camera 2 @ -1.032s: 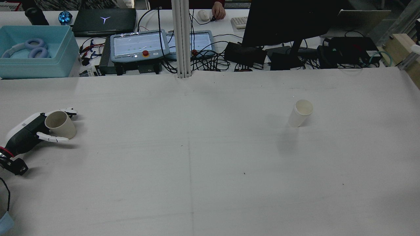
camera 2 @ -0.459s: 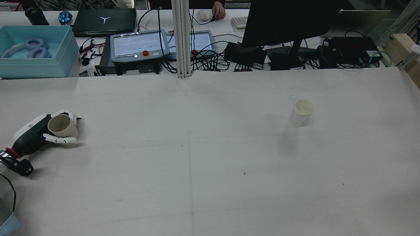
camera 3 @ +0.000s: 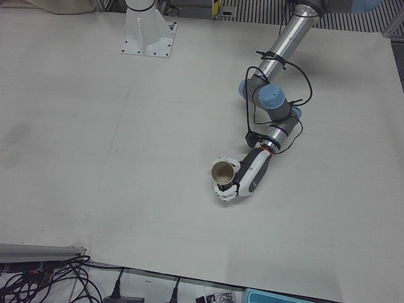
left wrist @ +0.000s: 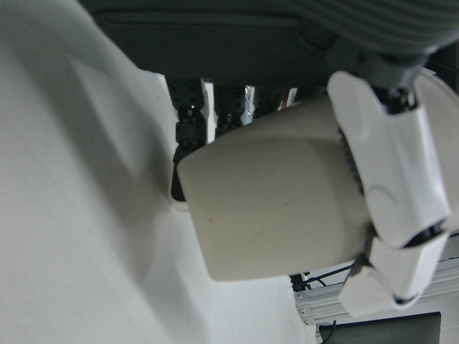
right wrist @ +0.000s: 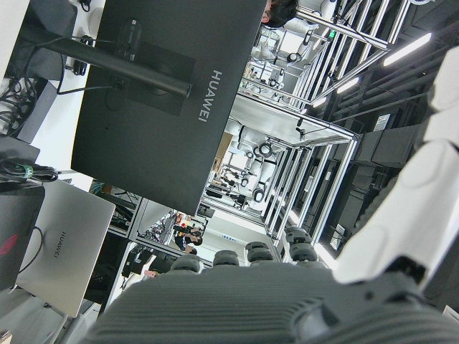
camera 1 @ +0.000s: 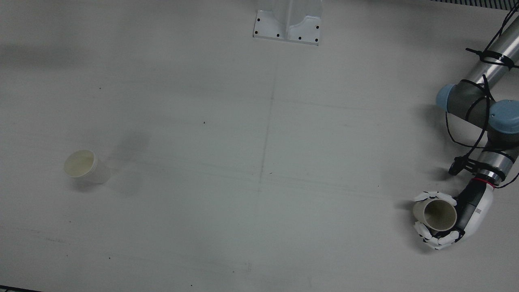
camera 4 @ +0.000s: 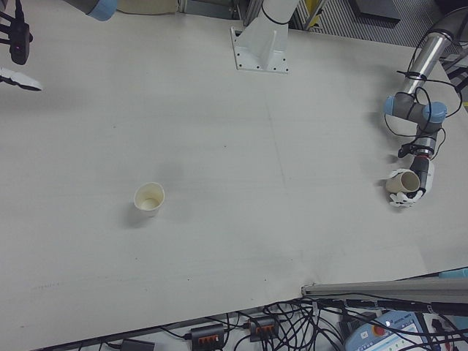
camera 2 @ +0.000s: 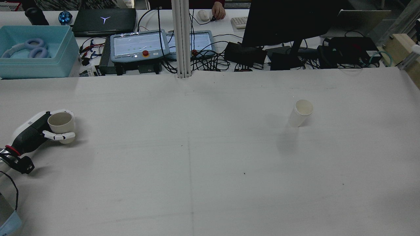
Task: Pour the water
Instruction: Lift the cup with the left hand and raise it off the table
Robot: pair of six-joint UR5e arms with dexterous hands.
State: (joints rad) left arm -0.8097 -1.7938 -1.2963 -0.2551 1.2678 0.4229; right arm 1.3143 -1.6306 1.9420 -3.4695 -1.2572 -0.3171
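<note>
The left hand is closed around a beige paper cup, with its white fingers wrapped on both sides of the cup wall. In the front view the same hand holds this cup tilted, its mouth turned a little toward the palm. I cannot see whether there is water inside; the inner wall looks dull and dark. The cup is over the left part of the desk, close to the surface. In the hand's own camera its bottom seems a little above the desk, but I cannot say for sure.

The right hand shows only at the top left corner of the right-front view, above the desk and far from both cups; its white fingers seem stretched out and it holds nothing.

The second cup, a white paper cup, stands upright on the other half of the desk, well apart from the held one. It seems empty.

Between the two cups the desk surface is bare. Beyond the far edge are a black monitor, two teach pendants, many cables, and a light blue box with headphones inside.
</note>
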